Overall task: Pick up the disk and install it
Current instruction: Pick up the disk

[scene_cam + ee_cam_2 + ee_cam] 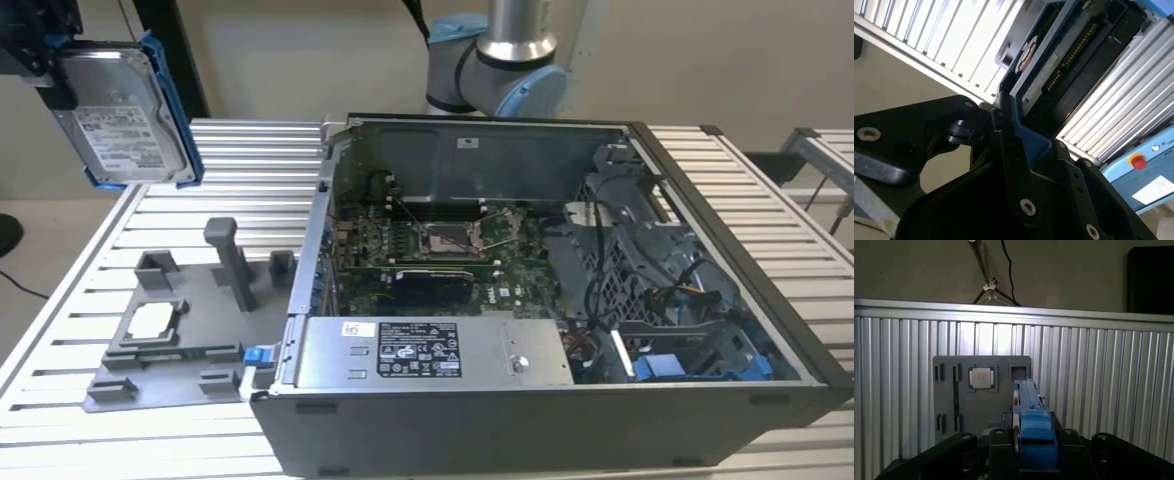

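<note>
The disk [127, 115] is a silver hard drive with a white label in a blue bracket. It hangs upright in the air at the exterior view's upper left, above the table's far left corner. My gripper [56, 72] is shut on its upper end. In both wrist views the disk [1054, 65] [1026, 400] shows edge-on between the black fingers [1004, 145], with the blue bracket clamped at the gripper [1029, 440]. The disk is well apart from the open computer case [561, 290].
A grey fixture plate [187, 330] lies on the slatted table [240, 150], to the exterior view's left of the case. On it sits a small square silver chip [151, 318] [981, 378]. A grey labelled box [427, 350] sits in the case's front. The arm's base [501, 60] stands behind the case.
</note>
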